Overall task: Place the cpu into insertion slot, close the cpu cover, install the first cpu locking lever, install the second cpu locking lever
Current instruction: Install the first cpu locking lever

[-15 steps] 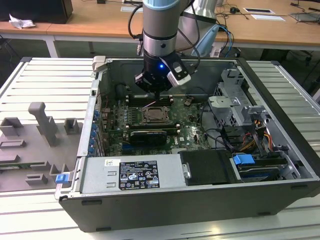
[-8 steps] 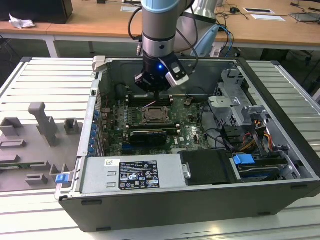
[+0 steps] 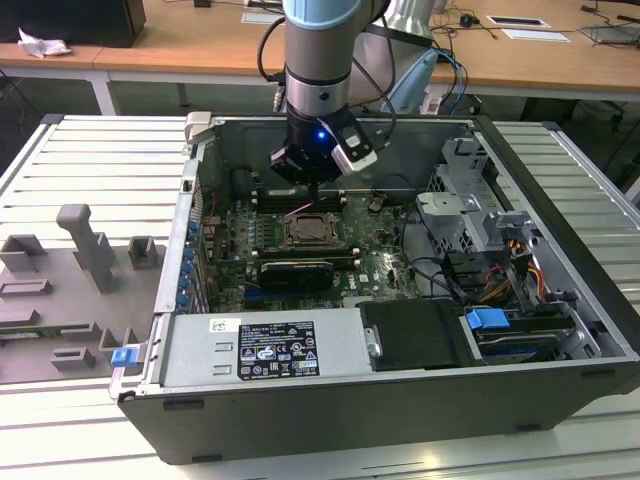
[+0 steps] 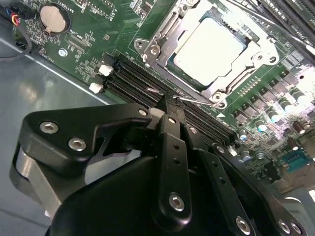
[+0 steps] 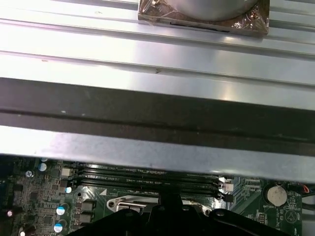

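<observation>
While hanging low inside the open computer case (image 3: 560,330), sits the gripper (image 3: 312,180) just above the motherboard (image 3: 375,255), at the far edge of the insertion slot (image 3: 310,230) in the exterior view. Seen in the second wrist view: the cpu (image 4: 209,49) seated flat in the insertion slot (image 4: 162,54), pale face up, framed by the cpu cover (image 4: 256,46) lying down around it. Fingers (image 4: 172,128) drawn together to a narrow black tip, clenched, pressing at a thin wire locking lever (image 4: 197,101) between the socket and the black memory slots (image 4: 133,78); cannot tell whether the lever is actually pinched. Round coin battery (image 4: 53,18) well apart from the socket. Grey slatted desk (image 3: 60,170) under the case, with grey fixture blocks (image 3: 85,250) at the exterior view's left
</observation>
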Robot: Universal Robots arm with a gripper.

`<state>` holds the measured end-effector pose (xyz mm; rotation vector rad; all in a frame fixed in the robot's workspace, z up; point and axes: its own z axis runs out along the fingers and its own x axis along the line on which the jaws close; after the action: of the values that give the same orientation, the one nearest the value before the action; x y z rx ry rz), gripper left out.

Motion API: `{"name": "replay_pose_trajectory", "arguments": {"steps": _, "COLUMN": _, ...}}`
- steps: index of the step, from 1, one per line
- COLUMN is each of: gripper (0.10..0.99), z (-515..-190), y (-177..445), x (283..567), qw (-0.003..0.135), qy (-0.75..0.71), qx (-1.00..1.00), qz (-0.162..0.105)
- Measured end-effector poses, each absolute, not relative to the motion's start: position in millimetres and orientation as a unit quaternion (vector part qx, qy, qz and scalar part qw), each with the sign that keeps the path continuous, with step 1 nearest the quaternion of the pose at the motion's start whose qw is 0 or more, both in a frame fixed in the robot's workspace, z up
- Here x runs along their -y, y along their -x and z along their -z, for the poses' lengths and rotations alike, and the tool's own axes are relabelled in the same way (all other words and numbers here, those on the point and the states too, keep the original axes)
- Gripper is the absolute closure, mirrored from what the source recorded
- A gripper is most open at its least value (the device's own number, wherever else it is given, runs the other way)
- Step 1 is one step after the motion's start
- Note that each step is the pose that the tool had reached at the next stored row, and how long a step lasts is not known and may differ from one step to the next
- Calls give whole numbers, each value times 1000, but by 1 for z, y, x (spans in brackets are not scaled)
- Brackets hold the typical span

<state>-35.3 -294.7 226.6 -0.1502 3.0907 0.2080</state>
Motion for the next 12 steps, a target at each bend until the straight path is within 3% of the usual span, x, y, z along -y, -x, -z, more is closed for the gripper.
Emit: {"name": "replay_pose_trajectory", "arguments": {"steps": 12, "gripper": 980, "z": -210, "y": 22, "x": 294, "qw": 20, "qy": 52, "qx": -996, "qz": -67}}
